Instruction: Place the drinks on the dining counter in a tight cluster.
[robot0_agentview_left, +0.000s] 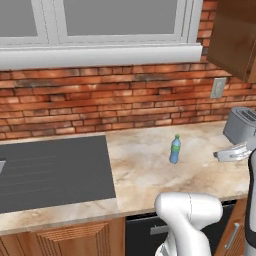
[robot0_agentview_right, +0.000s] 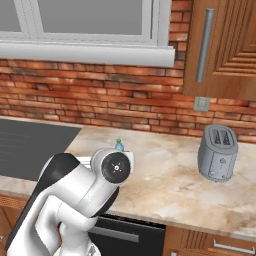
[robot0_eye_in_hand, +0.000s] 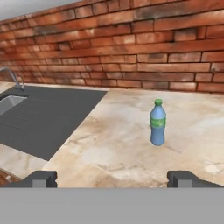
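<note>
A small blue bottle (robot0_agentview_left: 174, 150) with a green cap stands upright on a beige marble counter (robot0_agentview_left: 150, 175) against a brick wall. In the hand view the bottle (robot0_eye_in_hand: 158, 124) is ahead and slightly right of centre, well beyond my gripper (robot0_eye_in_hand: 113, 179), whose two dark fingertips (robot0_eye_in_hand: 41, 178) stand wide apart with nothing between them. From the left base view the gripper (robot0_agentview_left: 218, 155) hovers to the bottle's right, pointing at it, a short gap away. Only the bottle's cap (robot0_agentview_right: 119, 145) and blue upper part peek over my arm in the right base view. The dining counter is out of view.
A dark grey flat panel (robot0_agentview_left: 50, 172) covers the counter's left part, with a sink basin (robot0_eye_in_hand: 11, 103) and faucet beyond it. A grey toaster (robot0_agentview_right: 217, 152) stands at the right near the wall. A wooden wall cabinet (robot0_agentview_right: 225, 45) hangs above it.
</note>
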